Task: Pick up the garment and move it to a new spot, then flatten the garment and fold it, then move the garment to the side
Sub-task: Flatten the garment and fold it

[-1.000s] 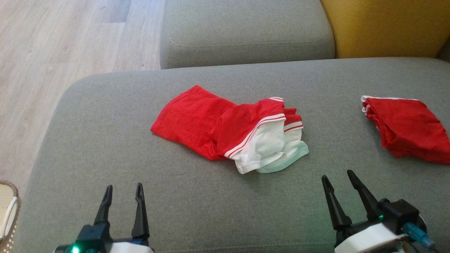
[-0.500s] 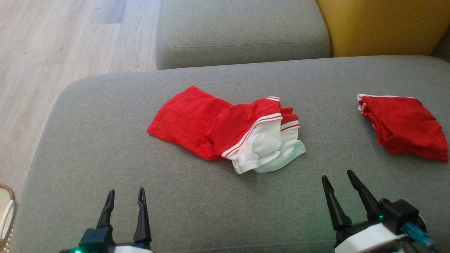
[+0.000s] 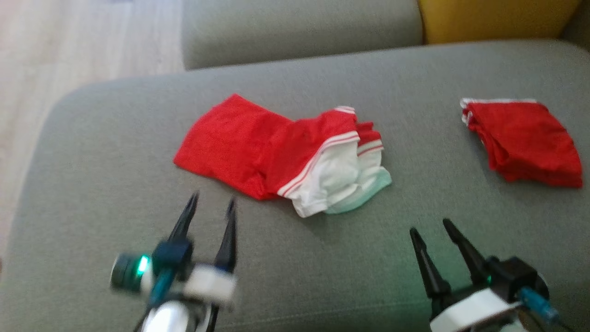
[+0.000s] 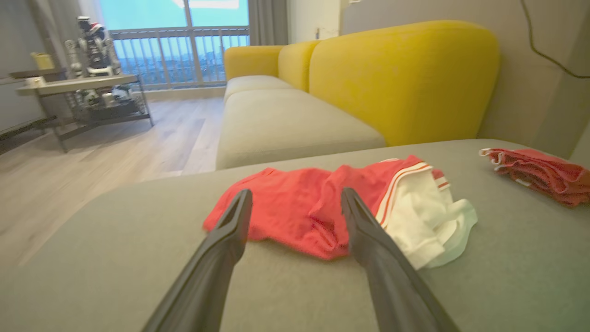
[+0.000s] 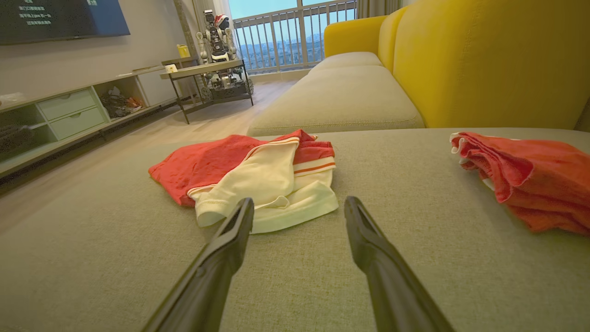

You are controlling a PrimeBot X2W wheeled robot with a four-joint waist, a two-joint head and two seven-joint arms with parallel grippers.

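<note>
head view: red-and-white garment (image 3: pixel 276 157) lies crumpled mid grey cushion (image 3: pixel 101 152); left gripper (image 3: pixel 212 199) spread, empty, just short of its red edge — right gripper (image 3: pixel 430 226) spread, empty, lower right | left wrist view: fingers (image 4: pixel 226 237) frame the garment's red part | right wrist view: parted fingers, white part ahead; second red garment (image 5: pixel 530 184) at right, well apart

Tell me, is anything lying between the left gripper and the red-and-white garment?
Nothing: bare grey cushion separates the left gripper from the garment, as the head view shows.
</note>
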